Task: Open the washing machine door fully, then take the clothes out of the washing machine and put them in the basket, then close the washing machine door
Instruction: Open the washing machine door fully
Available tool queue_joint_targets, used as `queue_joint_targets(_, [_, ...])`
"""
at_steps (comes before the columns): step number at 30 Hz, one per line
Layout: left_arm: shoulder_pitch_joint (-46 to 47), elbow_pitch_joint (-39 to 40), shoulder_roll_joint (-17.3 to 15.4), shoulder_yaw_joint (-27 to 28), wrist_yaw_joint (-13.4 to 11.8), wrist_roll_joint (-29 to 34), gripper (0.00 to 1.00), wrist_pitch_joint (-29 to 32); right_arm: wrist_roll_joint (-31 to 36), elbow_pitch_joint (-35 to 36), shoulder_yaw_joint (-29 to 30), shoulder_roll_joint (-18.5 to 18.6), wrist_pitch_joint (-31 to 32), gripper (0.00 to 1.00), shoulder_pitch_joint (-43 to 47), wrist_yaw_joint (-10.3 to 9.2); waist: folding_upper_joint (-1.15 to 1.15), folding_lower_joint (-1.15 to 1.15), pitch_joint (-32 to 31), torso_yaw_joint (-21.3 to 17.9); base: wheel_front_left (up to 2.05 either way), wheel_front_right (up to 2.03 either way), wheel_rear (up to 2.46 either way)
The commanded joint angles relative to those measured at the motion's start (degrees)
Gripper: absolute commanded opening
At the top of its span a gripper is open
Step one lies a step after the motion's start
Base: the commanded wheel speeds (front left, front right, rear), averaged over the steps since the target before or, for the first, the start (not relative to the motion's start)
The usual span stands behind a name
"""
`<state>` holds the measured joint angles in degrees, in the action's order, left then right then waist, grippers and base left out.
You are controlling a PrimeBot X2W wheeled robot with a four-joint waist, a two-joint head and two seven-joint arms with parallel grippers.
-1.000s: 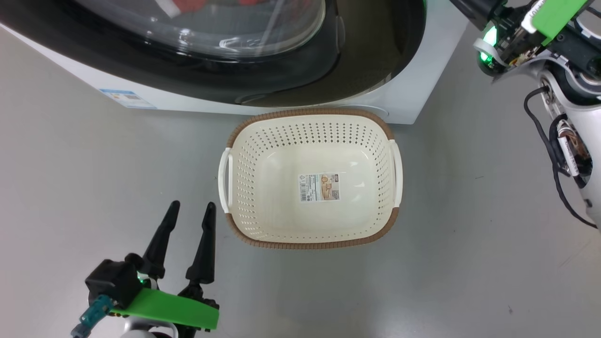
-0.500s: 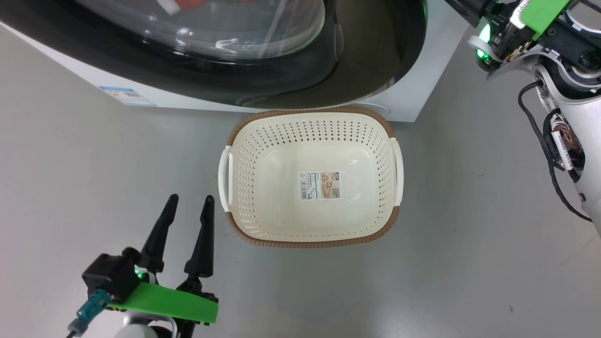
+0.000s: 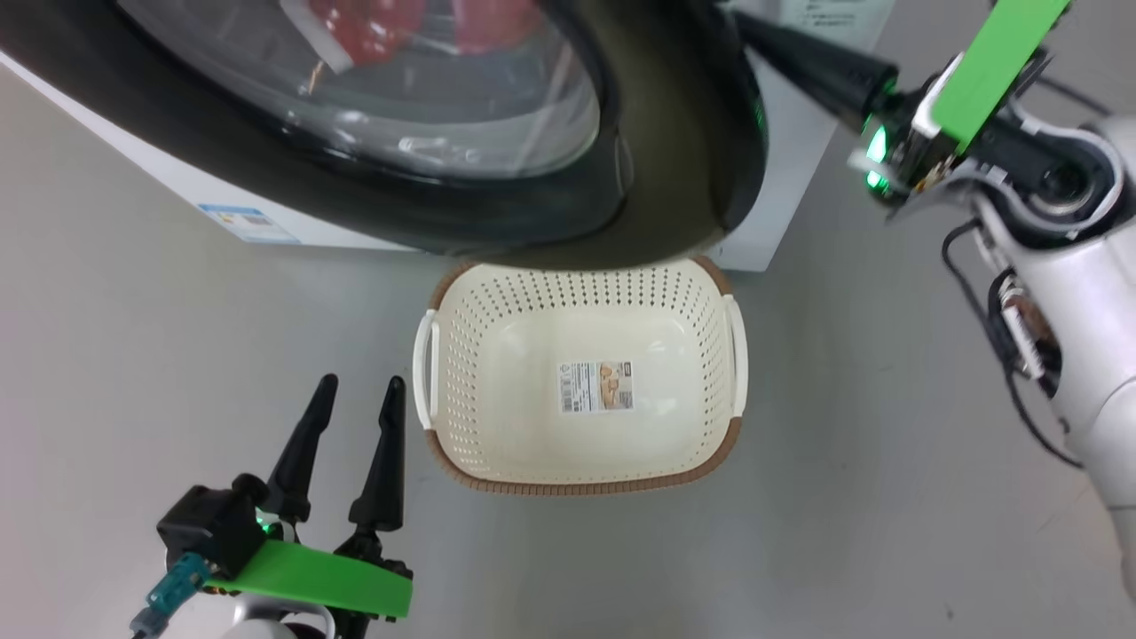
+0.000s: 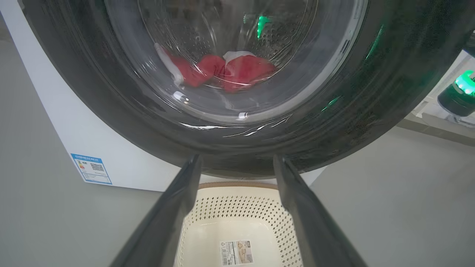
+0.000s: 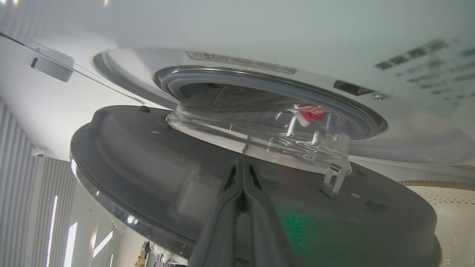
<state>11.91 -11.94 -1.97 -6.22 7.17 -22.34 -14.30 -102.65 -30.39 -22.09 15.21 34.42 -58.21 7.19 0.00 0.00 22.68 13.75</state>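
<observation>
The task is at its first step, and that step is only partly done. The washing machine door [image 3: 674,133] stands ajar: in the right wrist view its glass bowl is partway out of the grey ring of the washing machine [image 4: 74,126], with a gap on the latch side. It is far from fully open. The right pincer [image 5: 243,167] reaches in behind the door's free edge. Its fingers are drawn narrow, tips together against the inner face of the black rim, with nothing held between them. My reading is that it is levering the door outward rather than gripping it. The clothes [image 4: 237,72] lie inside the drum, showing red through the glass, and none are out. The basket [image 3: 470,390] sits empty on the floor [image 3: 887,444] just in front of the machine. Its far rim is under the overhanging door, so the door's swing passes above it. The left pincer [image 3: 362,382] is held level, well above the floor and basket, fingers spread wide and empty, pointing toward the door. Finishing the swing, unloading the garments into the basket and shutting the door all remain to be done.
</observation>
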Motion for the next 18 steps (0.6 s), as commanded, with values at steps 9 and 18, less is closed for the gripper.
queue_joint_targets(9, [-3.45,1.03,-0.91,1.92,0.32,0.93,1.0,-0.7,1.44,4.14,-0.17,-3.16,2.47,0.0,7.27,0.3,0.0,0.0,-5.34,-0.8,0.0,0.0,0.0])
queue_joint_targets(18, [-6.4,1.19,-0.9,2.36,0.32,1.72,1.0,-0.7,1.95,6.76,0.11,-4.76,4.93,0.0,13.31,0.3,0.0,0.0,-9.09,-1.4,0.0,0.0,0.0])
